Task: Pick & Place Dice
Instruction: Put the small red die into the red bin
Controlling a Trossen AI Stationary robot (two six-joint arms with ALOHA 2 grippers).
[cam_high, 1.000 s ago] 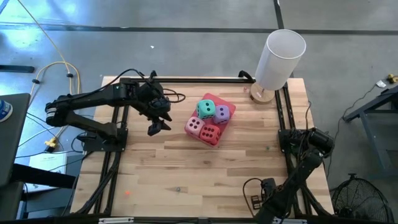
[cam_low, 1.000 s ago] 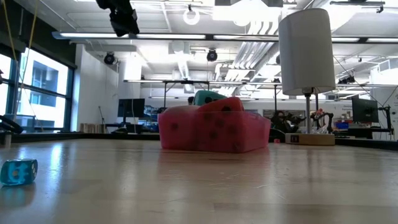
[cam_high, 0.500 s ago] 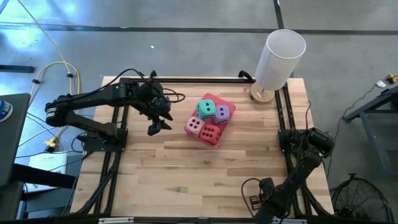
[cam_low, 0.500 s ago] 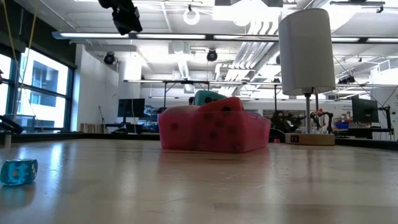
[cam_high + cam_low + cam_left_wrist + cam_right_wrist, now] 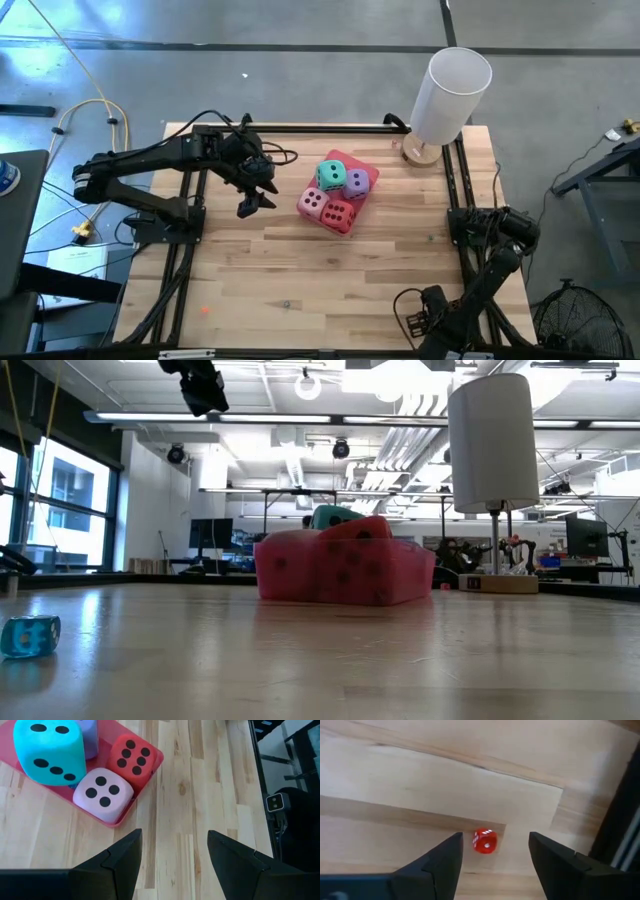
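Dice [image 5: 335, 193] all four in pink tray [image 5: 368, 171]; left gripper [image 5: 252, 203] and right gripper [image 5: 492, 865] both wide, empty.

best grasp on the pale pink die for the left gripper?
Probably from above, fingers on two opposite side faces of the pale pink die. It sits upright at the pink tray corner nearest the open left gripper, with the red die and teal die close alongside, so clearance looks tight.

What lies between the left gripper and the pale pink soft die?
In the high view, only bare wooden table separates the open left gripper from the pale pink soft die.
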